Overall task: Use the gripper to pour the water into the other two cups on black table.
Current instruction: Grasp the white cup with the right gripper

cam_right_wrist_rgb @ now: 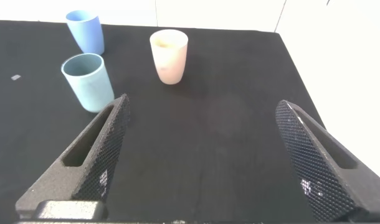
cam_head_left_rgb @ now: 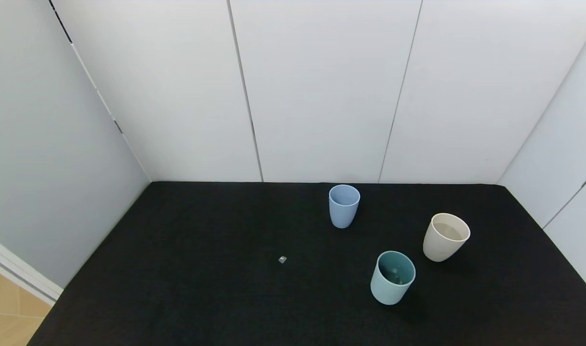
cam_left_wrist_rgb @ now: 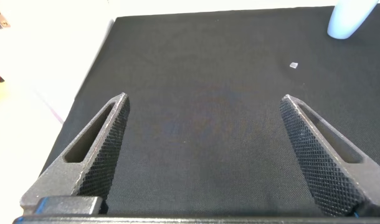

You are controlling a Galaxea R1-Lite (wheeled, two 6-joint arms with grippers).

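Three cups stand upright on the black table (cam_head_left_rgb: 201, 288). The pale blue cup (cam_head_left_rgb: 344, 205) is at the back; it also shows in the right wrist view (cam_right_wrist_rgb: 86, 31) and the left wrist view (cam_left_wrist_rgb: 349, 18). The teal cup (cam_head_left_rgb: 392, 277) is nearer the front (cam_right_wrist_rgb: 88, 81). The cream-beige cup (cam_head_left_rgb: 445, 237) at the right holds clear water (cam_right_wrist_rgb: 169, 56). Neither arm shows in the head view. My left gripper (cam_left_wrist_rgb: 204, 102) is open and empty over bare table. My right gripper (cam_right_wrist_rgb: 202, 106) is open and empty, short of the cups.
A tiny grey speck (cam_head_left_rgb: 282, 259) lies on the table left of the cups; it also shows in the left wrist view (cam_left_wrist_rgb: 294, 65). White panel walls close the back and both sides. The table's left edge drops to a wooden floor (cam_head_left_rgb: 5, 312).
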